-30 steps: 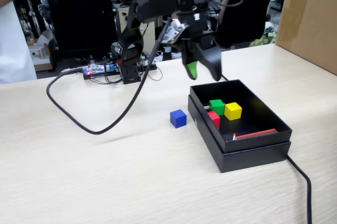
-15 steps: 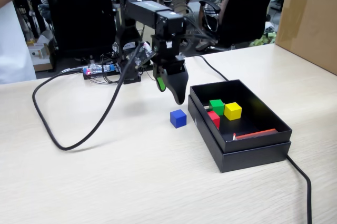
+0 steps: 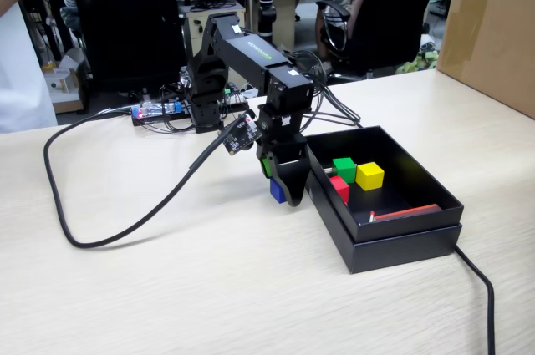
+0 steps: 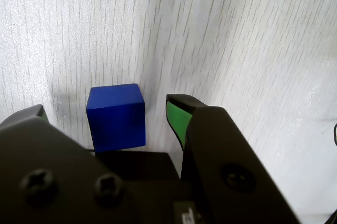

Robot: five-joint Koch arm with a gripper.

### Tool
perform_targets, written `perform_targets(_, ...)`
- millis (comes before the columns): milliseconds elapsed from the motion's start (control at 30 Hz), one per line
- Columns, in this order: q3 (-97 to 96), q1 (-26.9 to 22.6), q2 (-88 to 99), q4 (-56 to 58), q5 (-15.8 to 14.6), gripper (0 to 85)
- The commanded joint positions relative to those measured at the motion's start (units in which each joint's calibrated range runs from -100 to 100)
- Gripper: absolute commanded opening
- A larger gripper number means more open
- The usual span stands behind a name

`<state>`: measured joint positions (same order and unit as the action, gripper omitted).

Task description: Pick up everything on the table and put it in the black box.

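No text, label or number is clear enough to read.

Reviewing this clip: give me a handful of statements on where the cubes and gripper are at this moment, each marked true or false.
1. The blue cube sits on the table between the open jaws of the gripper. True.
2. The blue cube is already inside the black box. False: it is on the table outside the box.
3. The green cube, yellow cube and red cube lie in the black box. True.
4. The gripper is shut on the yellow cube. False: it is open, around the blue cube.
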<state>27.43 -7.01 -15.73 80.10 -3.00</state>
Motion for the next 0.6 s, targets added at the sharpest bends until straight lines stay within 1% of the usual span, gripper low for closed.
perform_targets(0,1.9,-0.5,1.2,0.1,-0.8,43.2)
perform_targets(67,1.9,-0.6,0.8,0.1,-1.0,43.2)
perform_targets(133,1.7,-0.6,0.4,0.1,-1.2,39.6)
perform_targets(167,1.7,-0.6,0.1,0.1,-1.5,34.2)
perform_targets(233,1.7,-0.6,-0.3,0.1,-1.8,29.8)
perform_targets(300,1.6,-0.6,-0.3,0.2,-1.9,23.0)
perform_targets(333,1.7,-0.5,-0.2,0.2,-2.2,16.0)
perform_targets(467,1.6,-0.3,3.0,0.5,-2.4,14.9)
perform_targets(533,1.7,-0.1,8.1,1.3,-2.3,14.9)
perform_targets(567,2.3,0.0,14.9,1.7,-2.1,14.9)
